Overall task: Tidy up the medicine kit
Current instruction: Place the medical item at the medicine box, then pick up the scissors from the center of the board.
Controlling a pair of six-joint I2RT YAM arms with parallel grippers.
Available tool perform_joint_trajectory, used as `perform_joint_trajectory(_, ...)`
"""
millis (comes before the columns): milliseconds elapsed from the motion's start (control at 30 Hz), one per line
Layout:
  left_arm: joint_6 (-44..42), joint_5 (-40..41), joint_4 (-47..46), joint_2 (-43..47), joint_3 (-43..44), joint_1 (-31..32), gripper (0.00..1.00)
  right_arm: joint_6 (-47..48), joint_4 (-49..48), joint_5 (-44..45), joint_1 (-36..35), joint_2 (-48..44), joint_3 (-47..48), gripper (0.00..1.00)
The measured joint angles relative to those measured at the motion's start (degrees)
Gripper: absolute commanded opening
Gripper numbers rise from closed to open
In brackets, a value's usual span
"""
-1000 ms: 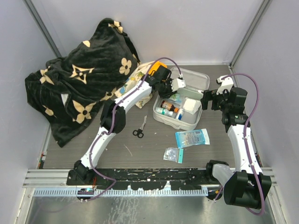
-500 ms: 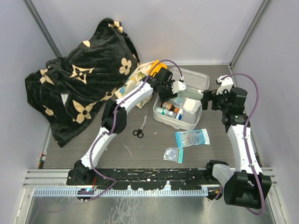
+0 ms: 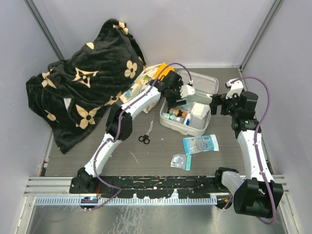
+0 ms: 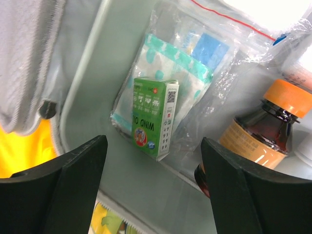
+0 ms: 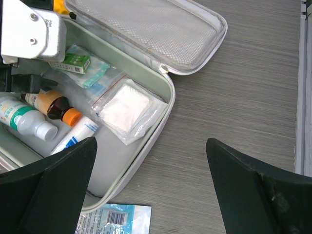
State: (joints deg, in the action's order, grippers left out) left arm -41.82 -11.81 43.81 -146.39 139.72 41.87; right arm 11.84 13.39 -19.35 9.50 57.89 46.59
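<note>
Top view: kit (image 3: 197, 129) is lying open on the desk (image 3: 156, 157), centre-right, with the left pincer (image 3: 181, 97) hovering over its upper-left corner.
Left wrist: the pincer is standing wide and empty above a green box (image 4: 153, 117).
Right wrist: the right pincer (image 5: 150, 146) is gaping wide and empty over the kit's right edge.

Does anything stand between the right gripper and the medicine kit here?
Nothing visible does. The right gripper hangs open close beside the right side of the open medicine kit, with no object in the gap. The left gripper, also open, is inside the kit's far-left corner above a green box, clear of that path.
</note>
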Motion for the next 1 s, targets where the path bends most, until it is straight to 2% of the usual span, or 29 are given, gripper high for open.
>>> perform_joint_trajectory(367, 0.57, 2.60, 0.04, 8.02, -1.66, 0.02, 0.87, 0.02, 0.02, 0.24, 0.00, 0.00, 0.00, 1.00)
perform_joint_trajectory(467, 0.94, 3.04, -0.63, 11.50, -4.28, 0.02, 0.99, 0.02, 0.02, 0.35, 0.00, 0.00, 0.00, 1.00)
perform_joint_trajectory(767, 5.18, 5.70, -3.91, 26.58, -23.54, 0.02, 0.98, -0.02, 0.02, 1.57, 0.00, 0.00, 0.00, 1.00)
perform_joint_trajectory(1000, 13.70, 6.86, -5.77, 41.11, -43.93, 0.02, 0.98, -0.28, 0.04, 2.56, 0.00, 0.00, 0.00, 1.00)
